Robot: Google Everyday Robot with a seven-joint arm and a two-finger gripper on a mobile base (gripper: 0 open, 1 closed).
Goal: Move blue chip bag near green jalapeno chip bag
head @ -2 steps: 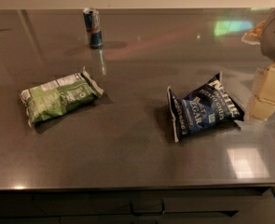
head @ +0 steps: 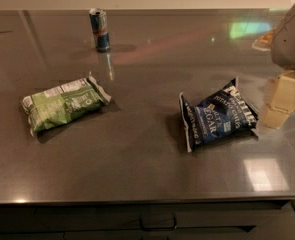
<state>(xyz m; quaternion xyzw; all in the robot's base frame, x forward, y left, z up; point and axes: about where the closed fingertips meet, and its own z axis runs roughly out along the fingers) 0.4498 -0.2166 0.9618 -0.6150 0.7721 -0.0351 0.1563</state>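
The blue chip bag point(head: 218, 116) lies flat on the grey table point(head: 137, 159), right of the middle, with white lettering facing up. The green jalapeno chip bag point(head: 63, 104) lies flat on the left side, well apart from the blue bag. My gripper point(head: 283, 100) is at the right edge of the view, just right of the blue bag's far end and well above the table. It holds nothing that I can see. The white arm housing point(head: 291, 39) rises above it.
A blue-and-silver drink can point(head: 100, 29) stands upright at the back of the table, left of centre. The table's front edge point(head: 137, 200) runs along the bottom, with dark drawers below it.
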